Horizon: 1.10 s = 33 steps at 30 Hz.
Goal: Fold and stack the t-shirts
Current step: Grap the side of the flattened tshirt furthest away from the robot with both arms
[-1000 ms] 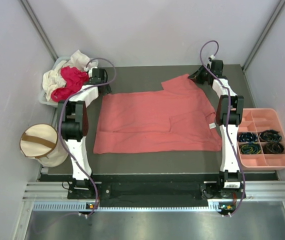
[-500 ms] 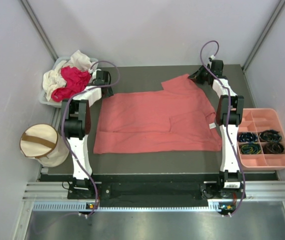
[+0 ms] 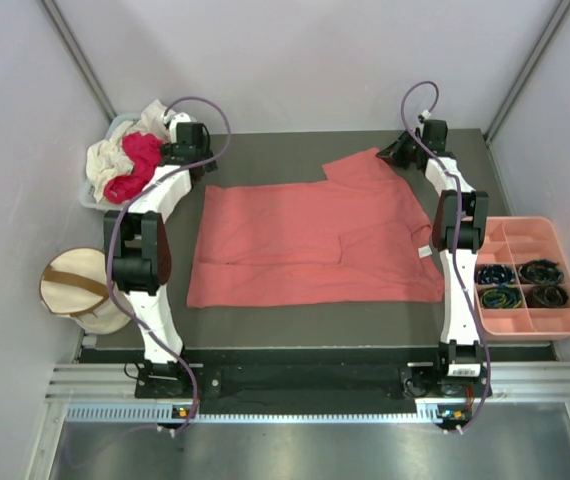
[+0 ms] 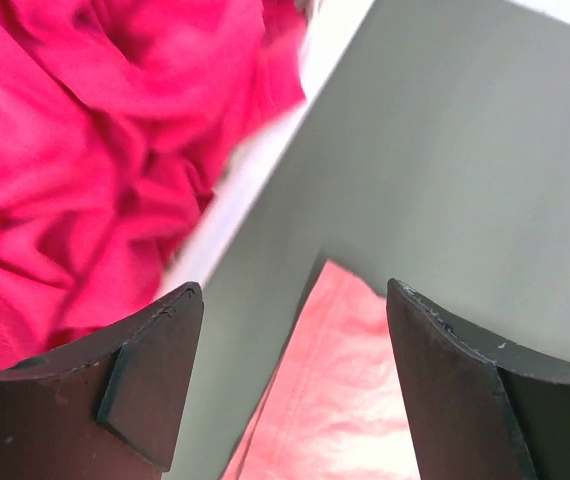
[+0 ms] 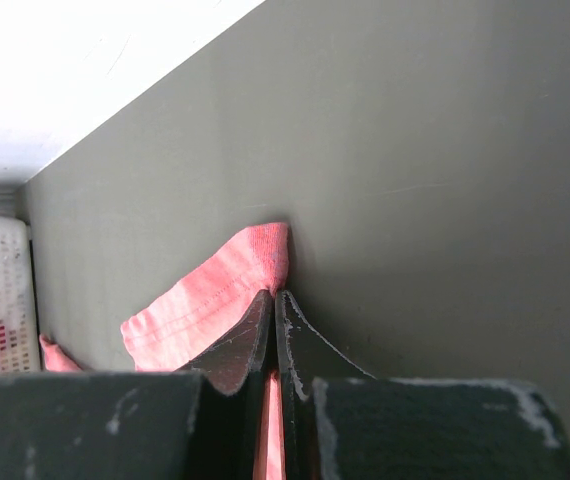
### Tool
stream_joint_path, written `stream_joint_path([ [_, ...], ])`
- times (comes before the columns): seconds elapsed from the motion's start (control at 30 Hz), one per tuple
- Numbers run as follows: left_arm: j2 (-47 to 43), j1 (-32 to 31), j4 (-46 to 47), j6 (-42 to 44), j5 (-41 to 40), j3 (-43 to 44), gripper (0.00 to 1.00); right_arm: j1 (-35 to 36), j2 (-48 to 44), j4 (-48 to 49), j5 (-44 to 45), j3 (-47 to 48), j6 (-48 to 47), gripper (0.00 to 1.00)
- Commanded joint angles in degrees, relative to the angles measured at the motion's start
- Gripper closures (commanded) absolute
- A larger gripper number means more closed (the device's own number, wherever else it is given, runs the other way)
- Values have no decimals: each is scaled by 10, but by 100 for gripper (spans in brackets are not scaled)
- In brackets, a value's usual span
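Note:
A large salmon-pink t-shirt (image 3: 315,240) lies spread flat on the dark table. My right gripper (image 3: 393,152) is at its far right sleeve, shut on the sleeve's hem (image 5: 215,290), with the jaws (image 5: 275,297) pressed together on the cloth. A magenta-red t-shirt (image 3: 137,165) and a cream-white one (image 3: 105,158) lie crumpled in a pale basket (image 3: 87,196) at the far left. My left gripper (image 3: 173,152) hovers open beside that basket. In the left wrist view the magenta cloth (image 4: 85,150) fills the left, and the pink shirt's corner (image 4: 350,400) shows between the spread fingers (image 4: 295,300).
A rigid pink compartment tray (image 3: 531,224) with dark rings stands at the right edge. A cream drum-shaped bin (image 3: 80,290) with a brown strap sits off the table's left front. Grey walls close in the back and sides.
My left arm has swung left and back, from the pink shirt's far left corner toward the basket. The right arm has not moved.

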Motion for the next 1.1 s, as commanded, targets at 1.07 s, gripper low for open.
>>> stream_joint_path([
  [1.07,99,-38,56,63,-7,9,22,-12,-5,0,-1,-7,1,100],
])
